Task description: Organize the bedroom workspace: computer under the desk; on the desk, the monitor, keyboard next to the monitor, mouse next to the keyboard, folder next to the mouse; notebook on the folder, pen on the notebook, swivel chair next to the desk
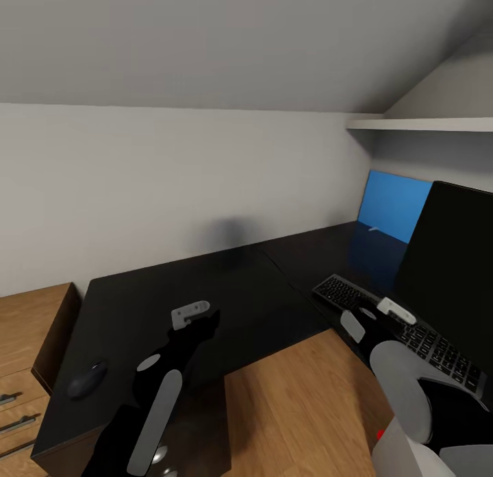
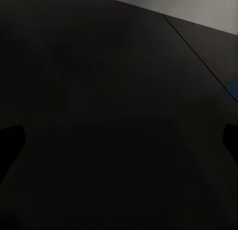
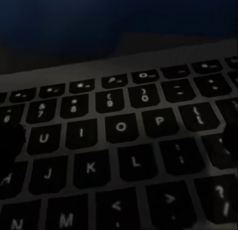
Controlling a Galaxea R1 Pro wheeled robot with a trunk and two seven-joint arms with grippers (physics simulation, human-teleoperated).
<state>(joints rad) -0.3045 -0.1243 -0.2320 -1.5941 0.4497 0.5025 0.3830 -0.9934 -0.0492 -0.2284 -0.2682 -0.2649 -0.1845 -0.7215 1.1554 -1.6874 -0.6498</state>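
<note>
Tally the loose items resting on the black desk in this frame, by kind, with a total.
Monitor: 1
Keyboard: 1
Mouse: 1
Blue folder, standing at the far end against the wall: 1
Total: 4

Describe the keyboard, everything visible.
The keyboard is slim, with black keys with pale legends in a silver-grey frame. It lies flat on the glossy black desk, angled along the base of the monitor, right in front of the screen. The right end effector hangs over its middle and hides part of it; the right wrist view looks closely down on the U-I-O-P and J-K-L keys. Contact cannot be told.
</note>
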